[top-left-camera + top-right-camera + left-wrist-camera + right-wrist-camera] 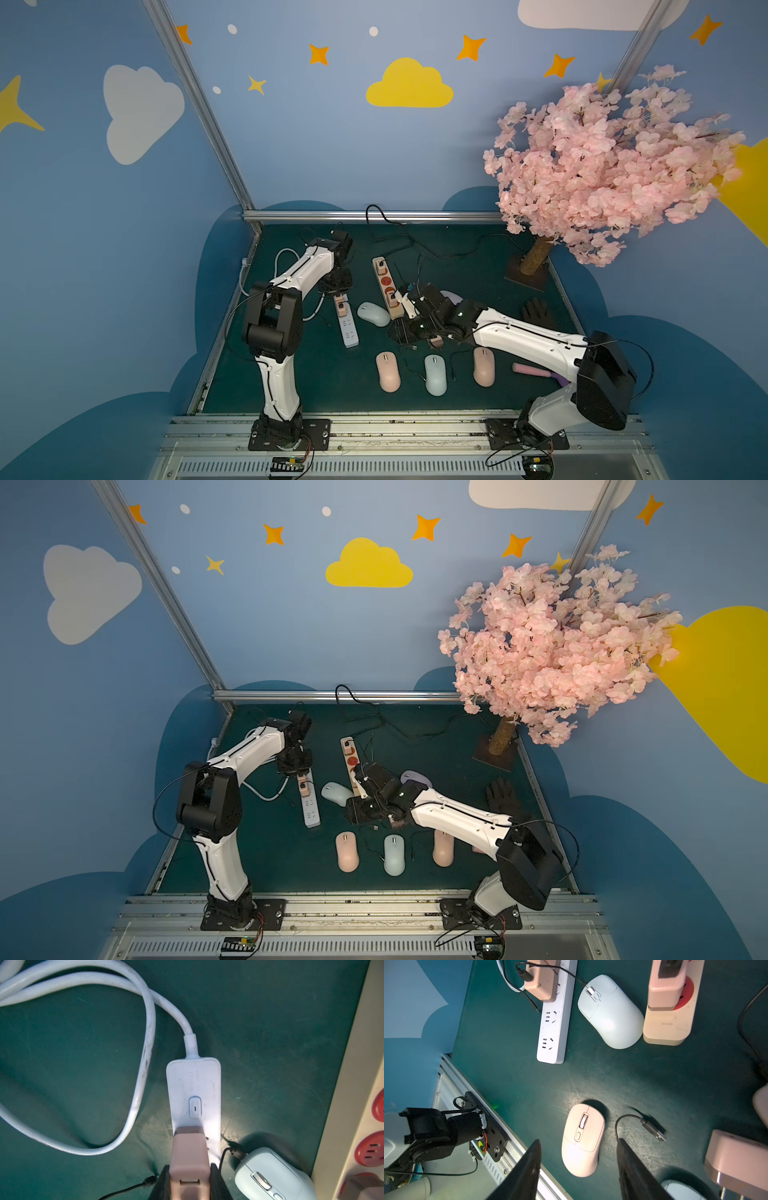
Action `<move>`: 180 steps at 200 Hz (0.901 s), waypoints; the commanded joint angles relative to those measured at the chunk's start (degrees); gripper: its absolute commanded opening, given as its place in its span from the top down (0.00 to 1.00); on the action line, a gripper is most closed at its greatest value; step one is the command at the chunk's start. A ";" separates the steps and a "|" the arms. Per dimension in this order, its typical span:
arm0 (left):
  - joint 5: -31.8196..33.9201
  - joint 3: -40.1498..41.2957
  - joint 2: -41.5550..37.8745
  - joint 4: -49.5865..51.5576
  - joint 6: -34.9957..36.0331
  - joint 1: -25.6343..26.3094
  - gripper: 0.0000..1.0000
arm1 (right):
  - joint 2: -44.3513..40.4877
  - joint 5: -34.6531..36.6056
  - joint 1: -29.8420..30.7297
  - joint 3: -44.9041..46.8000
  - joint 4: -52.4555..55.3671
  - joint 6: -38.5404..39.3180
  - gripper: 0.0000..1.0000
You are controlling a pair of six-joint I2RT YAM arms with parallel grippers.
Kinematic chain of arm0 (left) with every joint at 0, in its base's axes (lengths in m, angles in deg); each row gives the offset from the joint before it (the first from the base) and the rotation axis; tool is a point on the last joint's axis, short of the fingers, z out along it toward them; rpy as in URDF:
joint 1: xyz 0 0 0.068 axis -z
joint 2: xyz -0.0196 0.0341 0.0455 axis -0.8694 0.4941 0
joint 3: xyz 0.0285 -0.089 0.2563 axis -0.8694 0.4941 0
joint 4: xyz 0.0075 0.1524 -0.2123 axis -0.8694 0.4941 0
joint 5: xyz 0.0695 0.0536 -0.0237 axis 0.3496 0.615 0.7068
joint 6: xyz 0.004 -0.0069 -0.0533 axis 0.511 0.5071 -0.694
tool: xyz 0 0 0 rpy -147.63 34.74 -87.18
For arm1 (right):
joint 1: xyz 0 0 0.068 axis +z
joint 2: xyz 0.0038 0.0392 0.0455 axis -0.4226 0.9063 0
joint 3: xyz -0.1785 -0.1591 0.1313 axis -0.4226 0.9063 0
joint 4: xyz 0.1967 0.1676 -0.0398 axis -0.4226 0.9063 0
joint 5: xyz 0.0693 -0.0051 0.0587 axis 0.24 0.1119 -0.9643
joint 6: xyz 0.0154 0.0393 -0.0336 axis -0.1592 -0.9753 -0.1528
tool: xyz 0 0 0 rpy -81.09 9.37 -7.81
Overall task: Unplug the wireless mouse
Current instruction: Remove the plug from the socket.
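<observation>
Left gripper (pixel 189 1167) pinches the pink adapter (pixel 188 1147) in the white power strip (pixel 195 1084), left half of the mat (pixel 270 1043); right gripper (pixel 579 1141) hangs wide and empty over the pink mouse (pixel 580 1159).

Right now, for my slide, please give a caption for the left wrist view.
Left claw gripping the pink charger plugged into the white power strip, pale blue mouse beside.
</observation>
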 commanded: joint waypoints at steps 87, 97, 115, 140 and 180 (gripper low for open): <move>-14.07 9.02 -7.45 -6.17 3.33 -5.44 0.96 | 20.50 0.94 5.21 -14.03 -9.39 2.53 0.35; -16.11 10.13 -8.00 -7.27 3.47 -6.22 0.96 | 22.81 -0.03 4.94 -15.64 -9.44 1.48 0.35; -19.59 12.51 -9.47 -9.84 3.35 -7.99 0.96 | 25.71 -2.96 3.97 -16.71 -11.56 -1.40 0.33; -25.82 16.54 -11.64 -13.76 2.73 -11.41 0.96 | 27.50 -6.34 2.71 -16.18 -14.75 -4.66 0.31; -34.15 21.90 -12.50 -19.22 0.69 -14.94 0.97 | 30.55 -11.21 1.69 -17.38 -17.56 -6.82 0.31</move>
